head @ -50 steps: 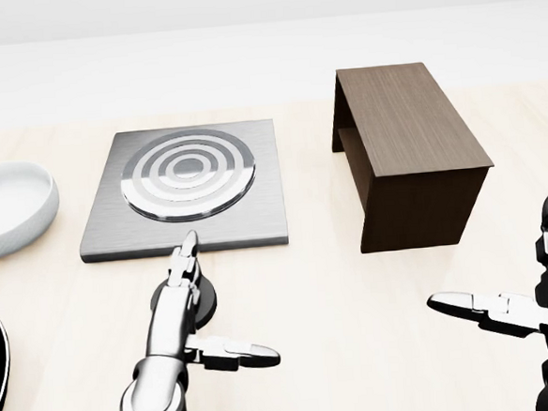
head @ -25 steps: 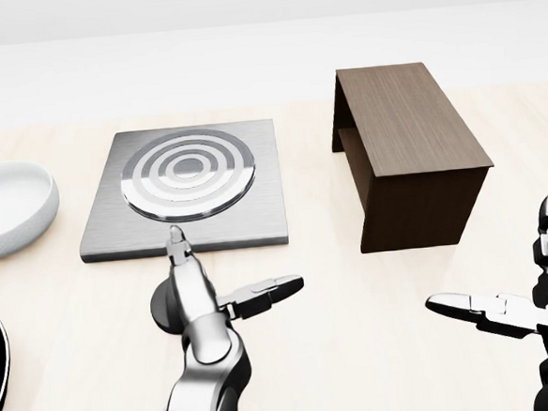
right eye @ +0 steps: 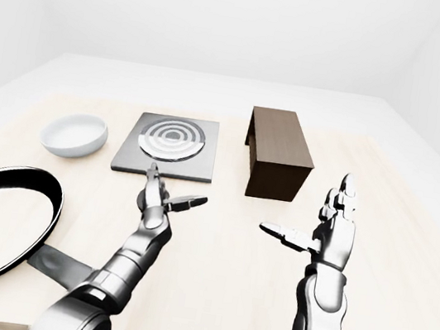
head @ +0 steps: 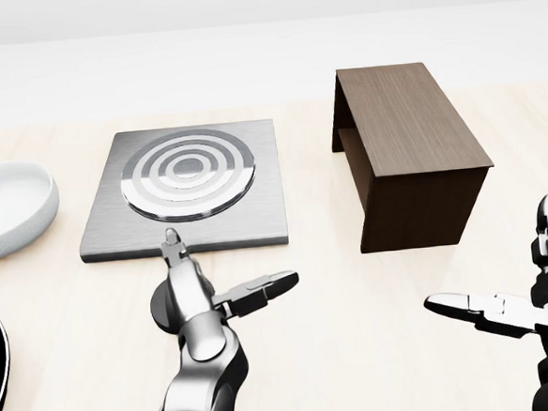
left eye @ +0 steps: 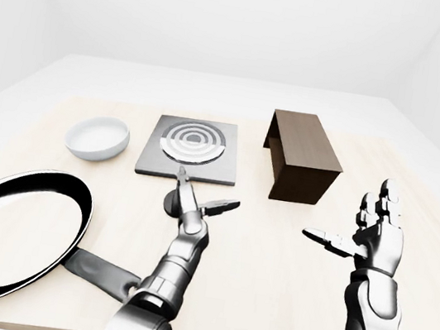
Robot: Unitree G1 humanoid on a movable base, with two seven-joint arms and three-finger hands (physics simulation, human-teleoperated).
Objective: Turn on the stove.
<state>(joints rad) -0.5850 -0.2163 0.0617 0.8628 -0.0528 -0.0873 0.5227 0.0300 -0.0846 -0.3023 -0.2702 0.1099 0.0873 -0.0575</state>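
Stove (head: 183,188): grey slab with ringed burner, on the table (head: 359,350), upper left of the head view.
Knob (head: 166,312): dark disc just below the stove, partly hidden by the left hand.
Left hand (head: 201,300): over the knob, fingers spread, fingertip at the stove's edge.
Right hand (head: 535,305): open, well apart, holding nothing.
Markings: none legible.

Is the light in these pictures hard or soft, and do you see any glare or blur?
Left-eye view: soft, even light; the pan is white inside its black rim. Head view: the stove rings gleam bright, the wooden box casts hardly any shadow, edges stay sharp. Right-eye view: no blur, white walls look washed out.
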